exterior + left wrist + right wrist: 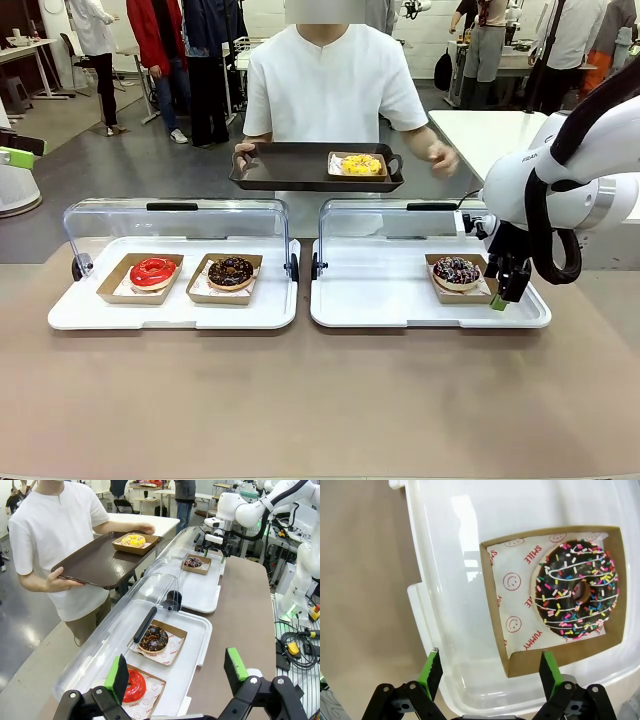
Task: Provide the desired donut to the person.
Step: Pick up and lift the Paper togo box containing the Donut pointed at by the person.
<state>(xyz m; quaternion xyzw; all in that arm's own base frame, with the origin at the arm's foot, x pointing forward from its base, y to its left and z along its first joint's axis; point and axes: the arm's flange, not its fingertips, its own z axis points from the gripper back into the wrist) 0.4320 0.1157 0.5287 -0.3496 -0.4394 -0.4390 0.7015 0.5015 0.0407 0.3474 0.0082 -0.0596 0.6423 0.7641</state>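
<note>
The person point(335, 85) in a white shirt stands across the table holding a dark tray point(290, 168) that carries a yellow donut point(361, 164) in a cardboard box. A chocolate sprinkle donut point(457, 271) in its box lies in the right white case point(360, 300). My right gripper point(503, 292) hangs open just right of that box, above the case's edge; the sprinkle donut point(577, 596) lies ahead of the open right gripper point(490, 669). A red donut point(152, 272) and a chocolate donut point(231, 271) lie in the left case. My left gripper point(176, 672) is open and held high, off to the left of the left case.
Both white cases have clear lids point(180, 218) swung open toward the person. Brown tabletop point(320, 400) spreads in front of the cases. A white table point(480, 130) stands behind at the right, with bystanders farther off.
</note>
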